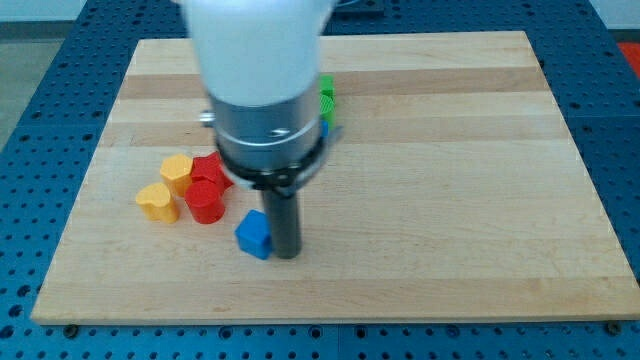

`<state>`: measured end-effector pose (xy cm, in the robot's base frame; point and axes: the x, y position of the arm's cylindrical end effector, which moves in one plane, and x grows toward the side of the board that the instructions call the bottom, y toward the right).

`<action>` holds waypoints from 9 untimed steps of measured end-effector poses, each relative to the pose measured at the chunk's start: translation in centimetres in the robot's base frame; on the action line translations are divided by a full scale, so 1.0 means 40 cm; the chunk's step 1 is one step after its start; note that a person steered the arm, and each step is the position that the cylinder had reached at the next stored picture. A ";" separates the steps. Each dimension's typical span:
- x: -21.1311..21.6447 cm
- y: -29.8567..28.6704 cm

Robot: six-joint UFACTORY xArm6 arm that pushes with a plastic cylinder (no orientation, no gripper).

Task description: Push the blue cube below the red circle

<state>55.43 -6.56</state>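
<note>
Resting on a wooden board (pixel 450 200), our arm's rod has no jaws to open or close. The red circle (pixel 205 202) lies left; the blue cube (pixel 254 234) sits lower right of it, touching our tip (pixel 287 254). Pushing off-centre could spin it aside.

green block (pixel 327 93) mostly hidden behind arm (pixel 262 70), shape unclear

white arm, dark rod
a broad white housing (pixel 255 45) ends in a ribbed silver-and-black collar (pixel 268 135); below it a straight dark rod narrows to my tip (pixel 287 254).
</note>
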 end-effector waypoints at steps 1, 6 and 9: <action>0.000 0.030; -0.012 0.188; -0.011 -0.073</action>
<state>55.00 -9.49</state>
